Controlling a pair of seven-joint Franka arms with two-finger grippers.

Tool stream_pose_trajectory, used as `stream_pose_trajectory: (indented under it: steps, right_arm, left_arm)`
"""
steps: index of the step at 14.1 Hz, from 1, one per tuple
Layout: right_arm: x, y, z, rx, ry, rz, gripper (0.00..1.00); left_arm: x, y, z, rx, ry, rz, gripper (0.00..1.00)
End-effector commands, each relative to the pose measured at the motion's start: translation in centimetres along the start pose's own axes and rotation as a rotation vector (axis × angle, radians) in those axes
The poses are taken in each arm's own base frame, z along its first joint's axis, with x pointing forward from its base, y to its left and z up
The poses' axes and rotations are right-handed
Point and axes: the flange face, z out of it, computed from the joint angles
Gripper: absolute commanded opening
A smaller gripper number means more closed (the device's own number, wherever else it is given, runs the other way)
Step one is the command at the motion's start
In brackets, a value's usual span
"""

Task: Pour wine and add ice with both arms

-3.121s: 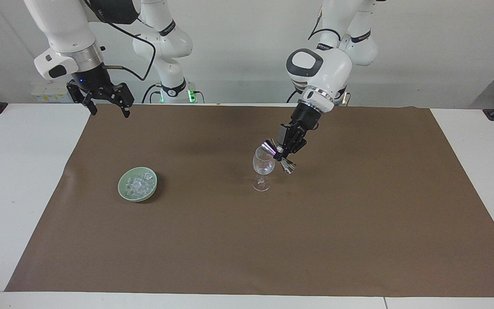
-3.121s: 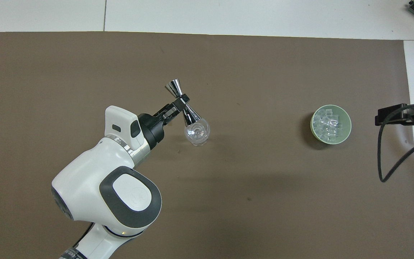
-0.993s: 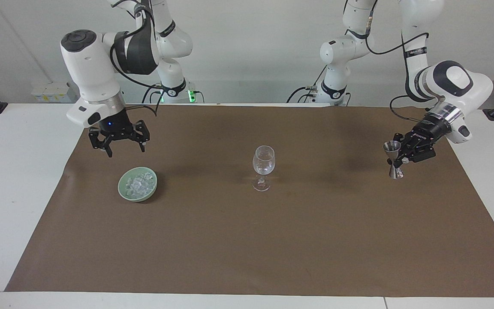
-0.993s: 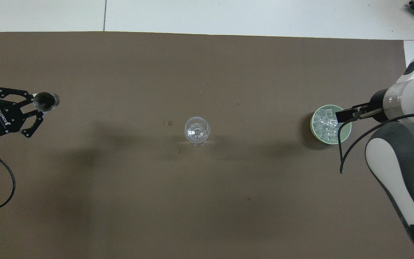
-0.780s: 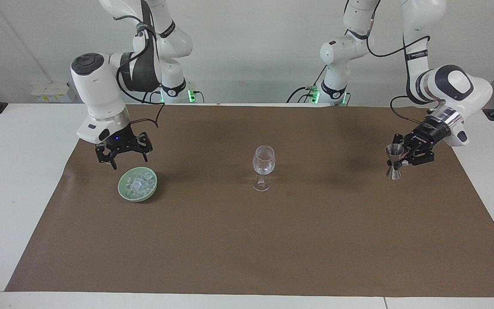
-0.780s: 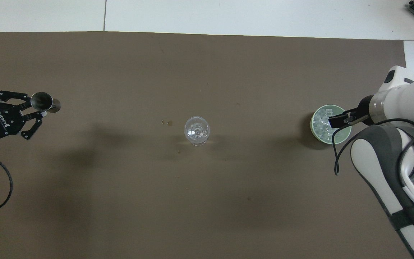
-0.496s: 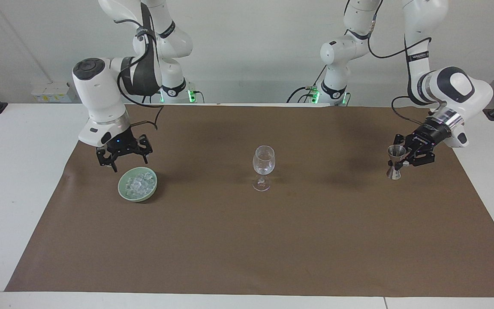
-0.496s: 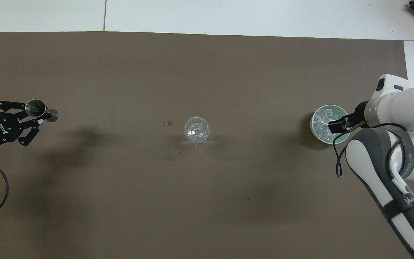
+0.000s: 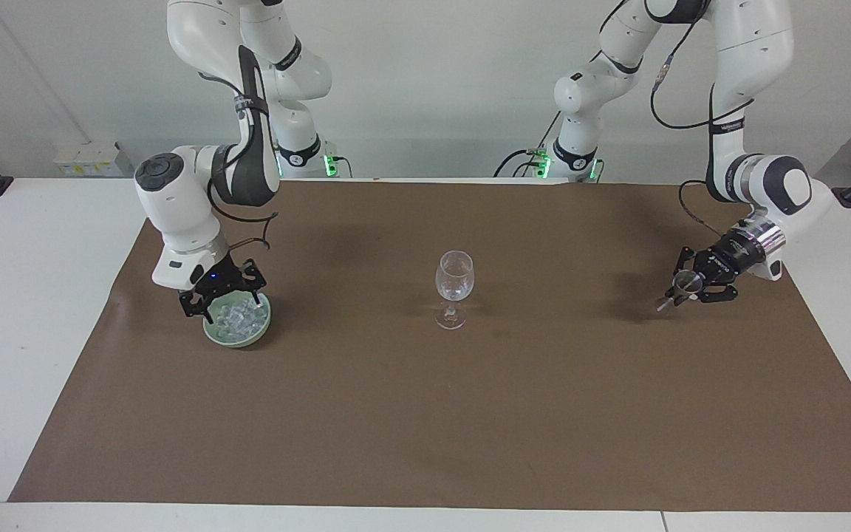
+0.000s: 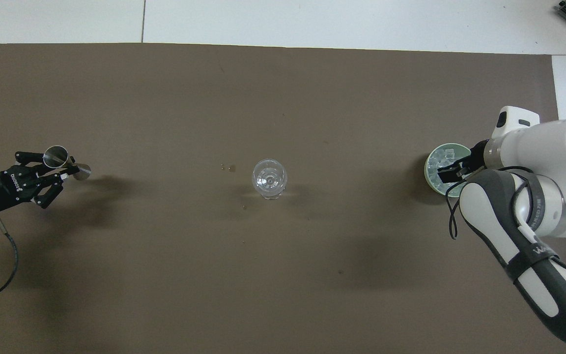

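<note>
A clear wine glass (image 9: 454, 279) (image 10: 269, 178) stands upright mid-mat. Toward the left arm's end, my left gripper (image 9: 691, 285) (image 10: 62, 167) is shut on the waist of a small steel jigger (image 9: 677, 290) (image 10: 57, 156), which is tilted low over the mat. Toward the right arm's end, a pale green bowl (image 9: 239, 339) (image 10: 427, 173) holds the ice (image 9: 239, 319) (image 10: 441, 158). My right gripper (image 9: 230, 307) (image 10: 447, 173) is open, its fingers pointing down toward the bowl and the ice. I cannot tell whether they touch it.
A brown mat (image 9: 425, 414) covers most of the white table (image 9: 34, 295). A few tiny droplets (image 10: 227, 167) lie on the mat beside the glass. The right arm's elbow (image 10: 519, 231) hangs over the mat near the bowl.
The left arm carried the jigger from the glass to its own end, lowered it and tipped it. The right gripper came down from above the mat toward the bowl, staying open.
</note>
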Motion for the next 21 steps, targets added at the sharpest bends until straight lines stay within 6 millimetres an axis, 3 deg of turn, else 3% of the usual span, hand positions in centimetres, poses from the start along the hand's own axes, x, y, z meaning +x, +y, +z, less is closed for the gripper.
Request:
stream_pose_trajectory:
  steps: [1, 4, 10, 14, 17, 20, 21]
  right_arm:
    - [-0.9, 0.7, 0.7, 0.009, 0.029, -0.019, 1.00]
    - [-1.1, 1.0, 1.4, 0.050, 0.050, -0.029, 1.00]
    - [-1.8, 1.0, 2.7, 0.038, 0.056, -0.045, 1.00]
    - [-2.0, 0.9, 3.0, 0.035, 0.057, -0.041, 0.72]
    - [-2.1, 1.1, 2.9, 0.033, 0.058, -0.034, 0.62]
    - [-2.1, 1.2, 2.9, 0.033, 0.058, -0.034, 0.59]
    - [-2.2, 1.3, 2.9, 0.033, 0.057, -0.031, 0.58]
  left_arm:
    - [1.0, -0.3, -0.3, 0.025, -0.027, -0.043, 0.00]
    - [2.3, -1.4, -0.1, 0.032, -0.026, -0.074, 0.00]
    - [2.7, -1.7, 0.3, 0.030, -0.011, -0.077, 0.00]
    - [3.7, -2.2, 0.5, 0.008, 0.013, -0.093, 0.00]
    - [3.7, -2.2, 0.4, -0.006, -0.008, -0.106, 0.00]
    - [3.8, -1.7, 0.4, -0.010, -0.035, -0.115, 0.00]
    - [4.7, -1.2, 0.8, 0.004, -0.056, -0.130, 0.00]
